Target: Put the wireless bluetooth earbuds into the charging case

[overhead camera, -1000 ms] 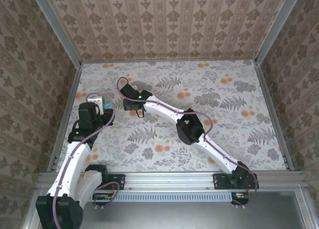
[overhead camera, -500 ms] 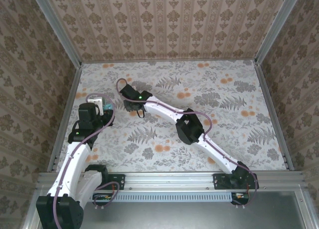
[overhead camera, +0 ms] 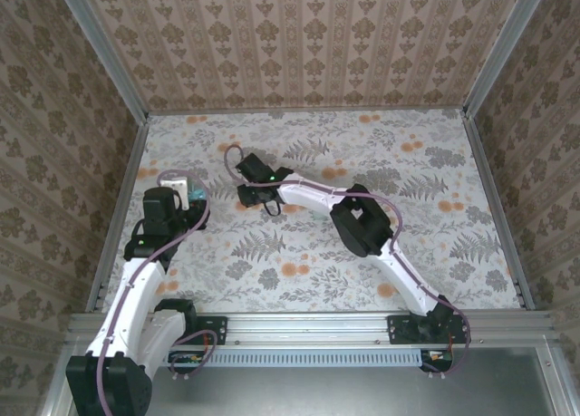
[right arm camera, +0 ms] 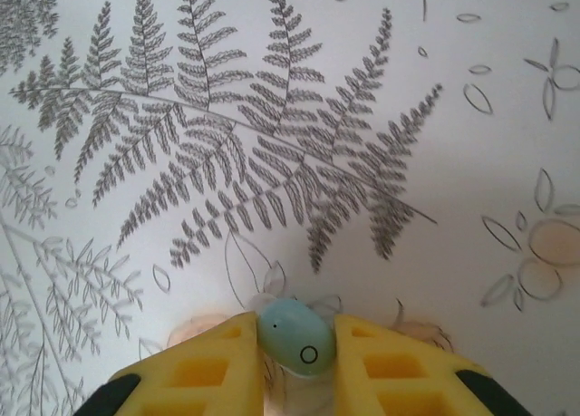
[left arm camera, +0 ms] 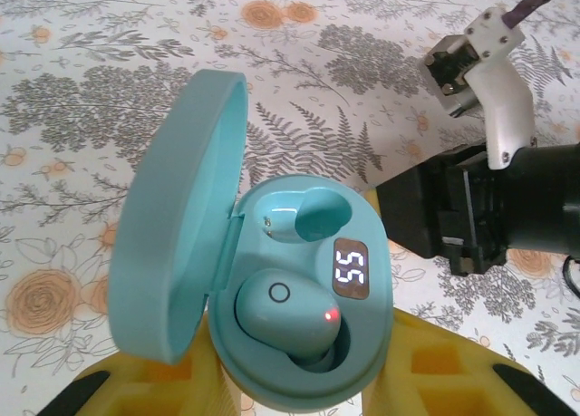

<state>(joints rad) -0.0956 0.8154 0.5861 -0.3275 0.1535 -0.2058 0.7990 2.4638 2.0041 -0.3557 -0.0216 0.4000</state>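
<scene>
R fingers (right arm camera: 217, 366), nudged right & just pinched shut, grip 2nd earbud (right arm camera: 294, 336) close to desk (right arm camera: 453, 117); L fingers (left arm camera: 435, 371) clamp open case (left arm camera: 181, 217) w/ 1st bud (left arm camera: 290, 312) seated, so remaining job is the empty slot (left arm camera: 313, 218).

The case (left arm camera: 362, 325) is a turquoise oval shell, open, in the lower middle of the left wrist view, with its lid (left arm camera: 181, 226) swung up to the left. From above, it shows as a pale spot at the middle left (overhead camera: 188, 191). The left gripper (left arm camera: 299, 384) holds it from below. A dark display (left arm camera: 352, 271) on its inner face reads 55.

The first earbud (left arm camera: 290, 312) sits in the lower socket, smooth and rounded, with a small ring mark and a lit red dot. The upper socket (left arm camera: 308, 218) is empty.

The second earbud (right arm camera: 296, 336), pale blue with a small ring mark, is pinched in the right gripper (right arm camera: 297, 348) at the bottom centre of the right wrist view.
</scene>
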